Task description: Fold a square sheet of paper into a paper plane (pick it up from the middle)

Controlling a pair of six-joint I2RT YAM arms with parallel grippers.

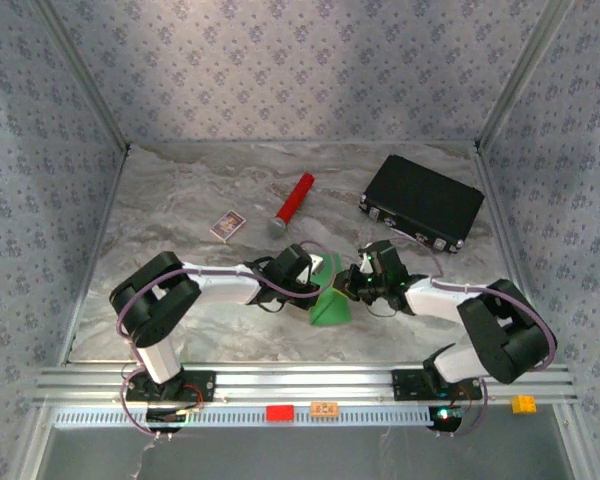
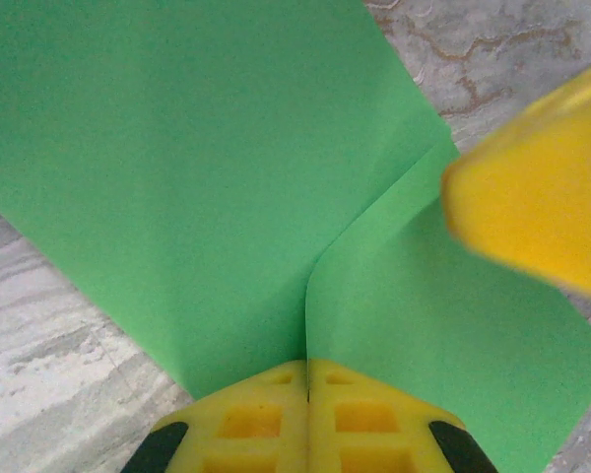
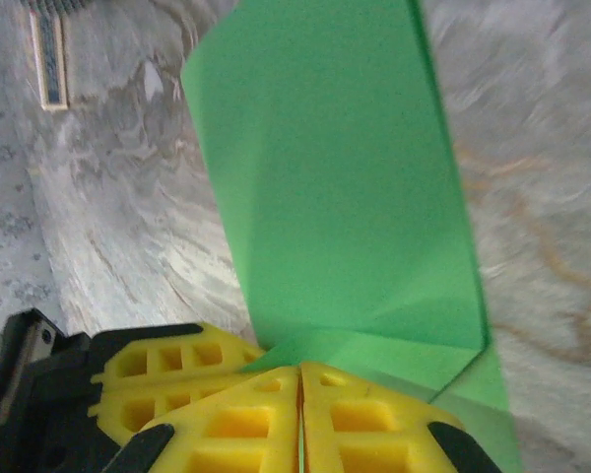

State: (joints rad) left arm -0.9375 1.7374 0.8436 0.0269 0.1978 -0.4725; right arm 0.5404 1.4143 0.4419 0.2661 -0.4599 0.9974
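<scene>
The square sheet of paper [image 1: 328, 303], bright green and partly folded, lies between my two grippers on the middle of the table. My left gripper [image 1: 316, 277] is shut on one edge of it. In the left wrist view its fingertips [image 2: 307, 367] pinch the sheet [image 2: 197, 177] where a curved flap meets a flat panel. My right gripper [image 1: 360, 284] is slightly open beside the left one. Its tips [image 3: 299, 371] are over a creased fold of the sheet [image 3: 345, 197], with the left fingers [image 3: 167, 374] close beside them. The paper plane is still unfinished.
A red cylinder [image 1: 293, 203] lies behind the grippers, with a small printed card [image 1: 227, 225] to its left. A black case [image 1: 421, 201] sits at the back right. Patterned walls enclose the marbled table [image 1: 180, 200] on three sides.
</scene>
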